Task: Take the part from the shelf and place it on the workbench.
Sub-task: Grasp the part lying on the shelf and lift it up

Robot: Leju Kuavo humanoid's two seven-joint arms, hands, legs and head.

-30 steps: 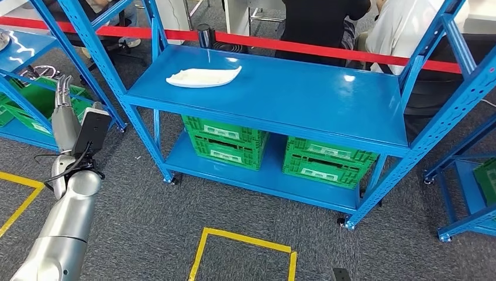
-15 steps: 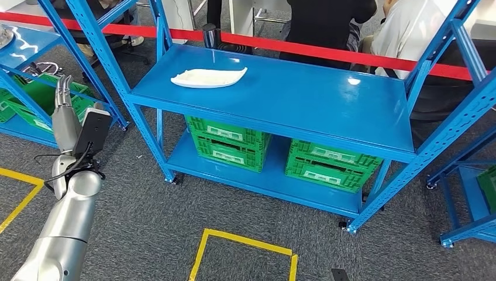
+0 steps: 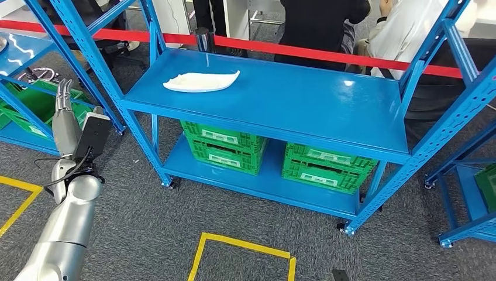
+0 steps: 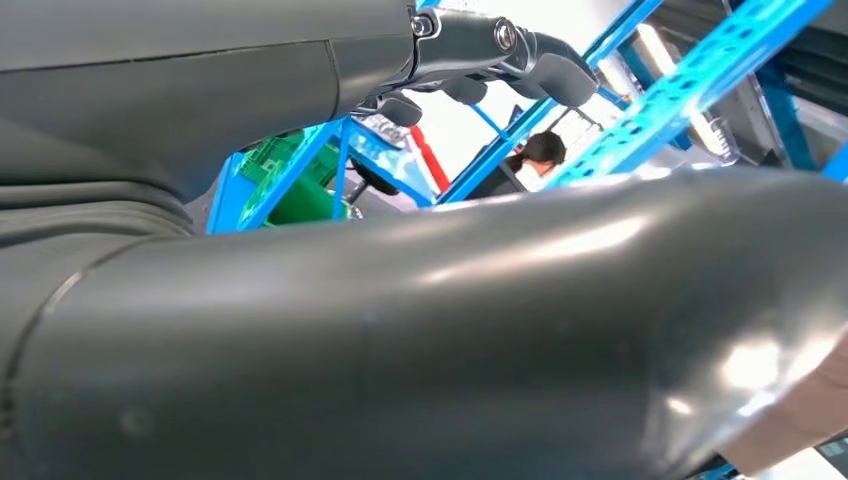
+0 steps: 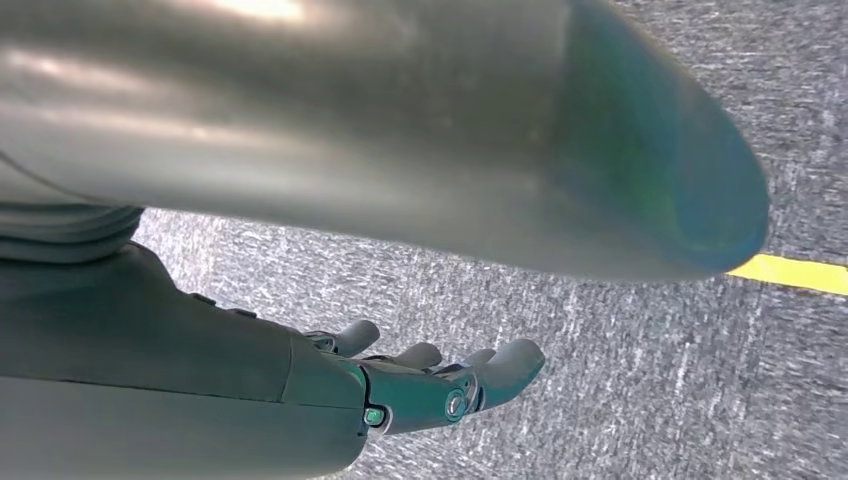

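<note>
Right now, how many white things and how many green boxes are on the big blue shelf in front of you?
White part on the top board: 1
Green crates on the bottom board, two on the left and two on the right: 4
Total: 5

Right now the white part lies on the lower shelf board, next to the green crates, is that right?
Not quite. In the head view the white part lies on the upper shelf board; the green crates stand on the lower board beneath it.
</note>
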